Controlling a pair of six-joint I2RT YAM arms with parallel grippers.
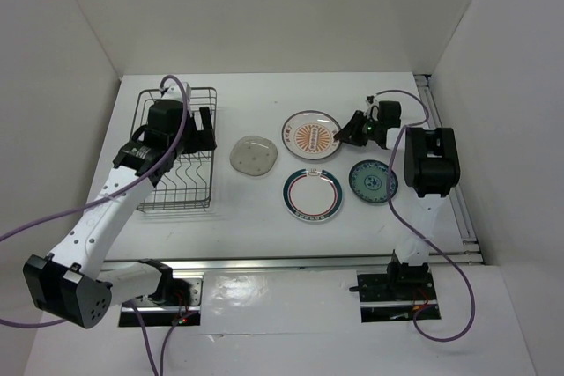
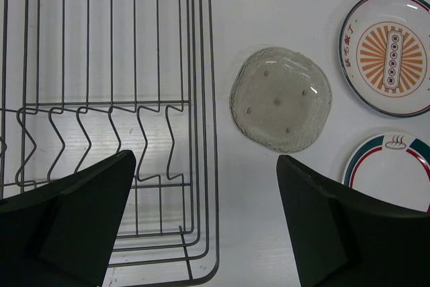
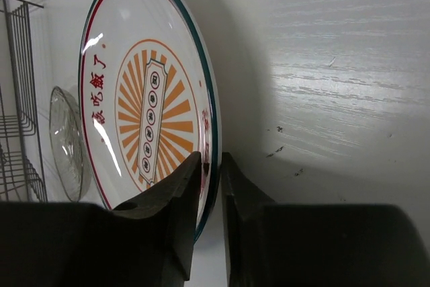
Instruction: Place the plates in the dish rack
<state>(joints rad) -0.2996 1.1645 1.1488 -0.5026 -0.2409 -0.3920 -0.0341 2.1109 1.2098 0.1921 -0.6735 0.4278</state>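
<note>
Right gripper (image 3: 210, 163) pinches the sunburst plate (image 3: 144, 99) at the rim farthest from the rack (image 2: 199, 65); it looks glazed, so likely stiff, slick, breakable. Left gripper (image 2: 205, 159) gapes wide.

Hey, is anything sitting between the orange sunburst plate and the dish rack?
Yes. The translucent grey plate lies flat between the sunburst plate, pinched at its rim by the right gripper, and the dish rack. The left gripper hangs open over the rack's right edge.

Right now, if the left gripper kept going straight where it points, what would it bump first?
Probably the dish rack, at its side rim. The open left gripper points down right over it, half above wires, half above bare table. Depth is unclear.
</note>
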